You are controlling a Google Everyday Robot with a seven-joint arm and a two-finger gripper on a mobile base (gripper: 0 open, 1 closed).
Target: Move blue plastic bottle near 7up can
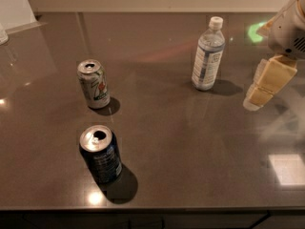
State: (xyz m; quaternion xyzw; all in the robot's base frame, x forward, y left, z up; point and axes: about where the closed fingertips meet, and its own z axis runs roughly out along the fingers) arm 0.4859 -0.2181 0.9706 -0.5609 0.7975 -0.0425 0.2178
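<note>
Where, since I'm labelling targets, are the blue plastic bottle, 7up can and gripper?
blue plastic bottle [208,57], camera view, on its label.
7up can [95,87], camera view, on its side.
gripper [255,97], camera view, at its lower tip, right of the bottle.
</note>
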